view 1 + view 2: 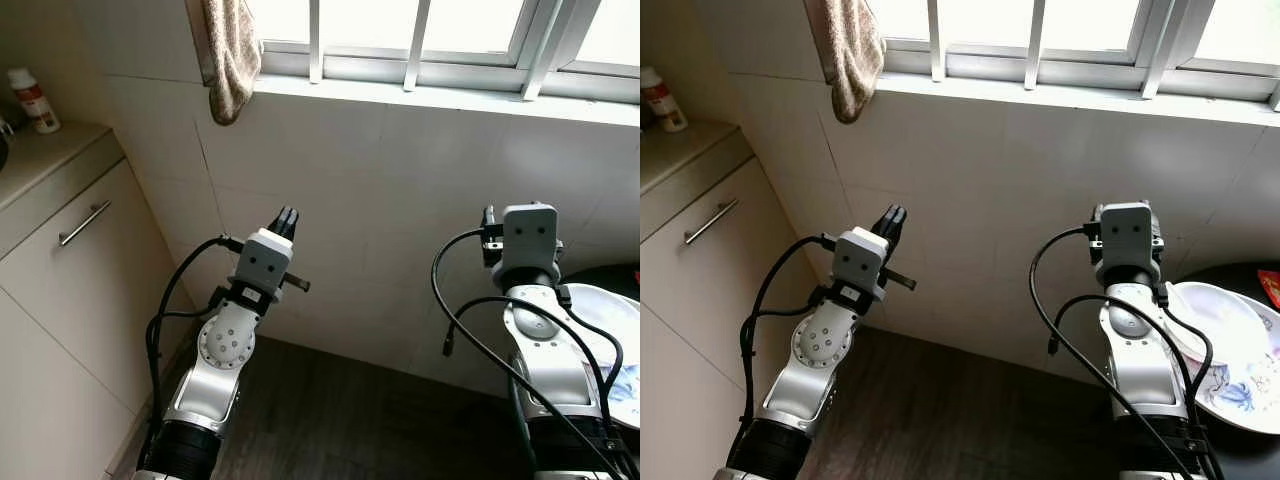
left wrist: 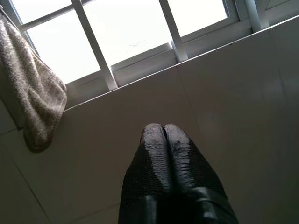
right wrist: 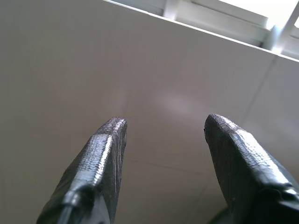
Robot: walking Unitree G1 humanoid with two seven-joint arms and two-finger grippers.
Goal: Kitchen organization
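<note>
Both arms raised before tiled wall (image 1: 400,200), dark wood floor (image 1: 330,420) below. Left gripper (image 2: 162,133) pressed closed, empty, pointing toward window (image 1: 420,40); towel (image 1: 230,55) hangs at window's left edge, up-left of it. Right gripper (image 3: 163,135) spread wide, empty, facing wall. Bowl (image 1: 1205,320) on plate (image 1: 1250,400) beside right arm. Cabinet (image 1: 70,260) far left, bottle (image 1: 33,100) on counter.

Two arms, each with one gripper: left gripper (image 1: 287,218) with fingers pressed together, right gripper (image 3: 163,135) with fingers spread. One towel (image 1: 231,55) at the window's left edge, one bottle (image 1: 32,100) on the counter, one cabinet handle (image 1: 84,222). One bowl on one plate, at the right; one window (image 1: 420,40) with several bars.
</note>
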